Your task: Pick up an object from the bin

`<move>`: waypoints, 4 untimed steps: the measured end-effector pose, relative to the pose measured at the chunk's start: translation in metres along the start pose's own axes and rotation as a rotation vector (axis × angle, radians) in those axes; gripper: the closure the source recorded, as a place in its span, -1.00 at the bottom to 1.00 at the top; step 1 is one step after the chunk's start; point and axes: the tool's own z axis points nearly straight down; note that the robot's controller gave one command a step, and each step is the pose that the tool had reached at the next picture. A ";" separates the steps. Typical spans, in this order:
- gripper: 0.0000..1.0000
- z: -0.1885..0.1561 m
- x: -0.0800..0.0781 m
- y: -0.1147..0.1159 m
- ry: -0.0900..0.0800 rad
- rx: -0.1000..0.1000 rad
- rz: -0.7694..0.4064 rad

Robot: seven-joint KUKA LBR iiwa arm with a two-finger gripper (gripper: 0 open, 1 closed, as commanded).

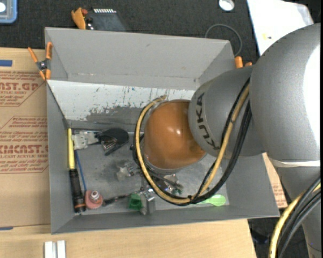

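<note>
One pen, hugging left wall of bin

Grey metal bin floor is cluttered left of centre; a black-and-yellow pen lines the left wall, and the orange wrist cover blocks the right.

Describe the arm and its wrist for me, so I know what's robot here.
The arm is bulky, rounded and silver-grey, with black KUKA lettering on one link. A glossy orange dome cover caps the wrist, and yellow and black cables loop round it.
</note>
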 end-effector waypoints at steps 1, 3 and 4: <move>-1.00 0.021 0.006 -0.015 -0.007 0.002 0.234; 1.00 0.026 0.006 -0.019 -0.004 -0.001 0.062; 1.00 0.013 0.006 -0.019 -0.001 -0.002 0.062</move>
